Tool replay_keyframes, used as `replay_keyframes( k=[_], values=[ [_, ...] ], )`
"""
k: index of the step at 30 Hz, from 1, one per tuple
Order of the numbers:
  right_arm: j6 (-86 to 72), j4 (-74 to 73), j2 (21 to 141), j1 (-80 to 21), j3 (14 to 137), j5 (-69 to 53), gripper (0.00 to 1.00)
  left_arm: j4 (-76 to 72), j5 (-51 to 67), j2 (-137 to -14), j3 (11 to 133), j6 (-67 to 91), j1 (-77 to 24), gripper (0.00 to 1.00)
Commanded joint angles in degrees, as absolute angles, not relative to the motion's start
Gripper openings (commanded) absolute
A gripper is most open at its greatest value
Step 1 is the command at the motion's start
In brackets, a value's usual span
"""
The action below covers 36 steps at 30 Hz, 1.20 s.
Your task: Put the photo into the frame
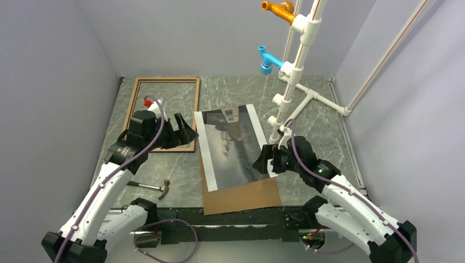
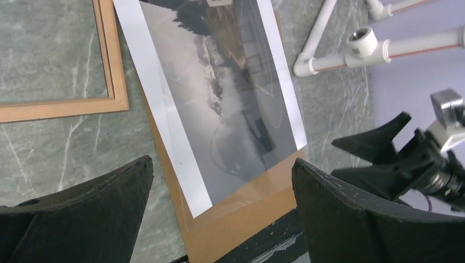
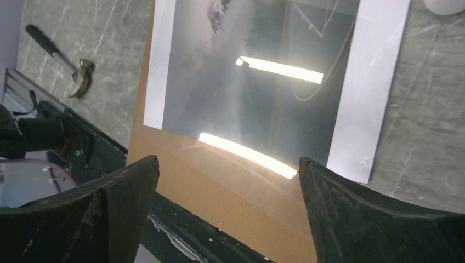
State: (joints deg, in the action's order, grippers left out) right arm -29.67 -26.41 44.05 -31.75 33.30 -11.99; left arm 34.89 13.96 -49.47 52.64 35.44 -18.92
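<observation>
Nearest the arm bases, a small hammer [image 1: 157, 188] lies on the grey-green marbled table [image 1: 323, 126], to the left of a brown backing board [image 1: 244, 198]. The board lies flat at the table's near edge, its near strip bare.

The photo [image 1: 233, 145] lies face up on the far part of this board, slightly skewed, with its white bands along its left and right sides. A clear sheet over the photo and board throws back bright streaks of light in the right wrist view.

The right gripper [image 1: 267, 161] hangs over the photo's near right corner, jaws spread wide. No finger touches the print. The left gripper [image 1: 186, 130] hangs just to the left of the photo, over the frame's near right corner, jaws also wide apart and clamped on nothing.

The frame [image 1: 131, 107] lies flat at the far left, brown wood face up, beside the photo, whose far left corner overlaps the frame's right rail. Only the marbled tabletop shows inside its rails.

Beyond, at the far right, stands a white pipe rig [image 1: 299, 66] carrying a blue fitting [image 1: 267, 59] and, higher, an orange fitting [image 1: 278, 10].
</observation>
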Motion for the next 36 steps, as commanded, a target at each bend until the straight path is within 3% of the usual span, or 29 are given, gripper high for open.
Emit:
replay_keyframes(
  k=[1, 11, 22, 36],
  values=[
    [-31.5, -21.4, 43.7, -38.4, 32.3, -3.6, 1.00, 34.6, 8.1, -51.8, 55.8, 39.5, -21.1, 0.99],
    [-27.3, -11.7, 62.3, -55.7, 40.0, 4.1, 1.00, 28.5, 7.9, -52.1, 43.7, 42.7, -24.9, 0.99],
    [-29.5, -8.0, 69.7, -59.4, 45.9, 8.1, 1.00, 24.4, 9.6, -45.8, 37.9, 47.6, -25.7, 0.99],
    [-28.6, -6.9, 73.6, -59.4, 49.4, 9.2, 1.00, 22.4, 11.2, -48.6, 37.9, 47.7, -25.7, 0.99]
  ],
)
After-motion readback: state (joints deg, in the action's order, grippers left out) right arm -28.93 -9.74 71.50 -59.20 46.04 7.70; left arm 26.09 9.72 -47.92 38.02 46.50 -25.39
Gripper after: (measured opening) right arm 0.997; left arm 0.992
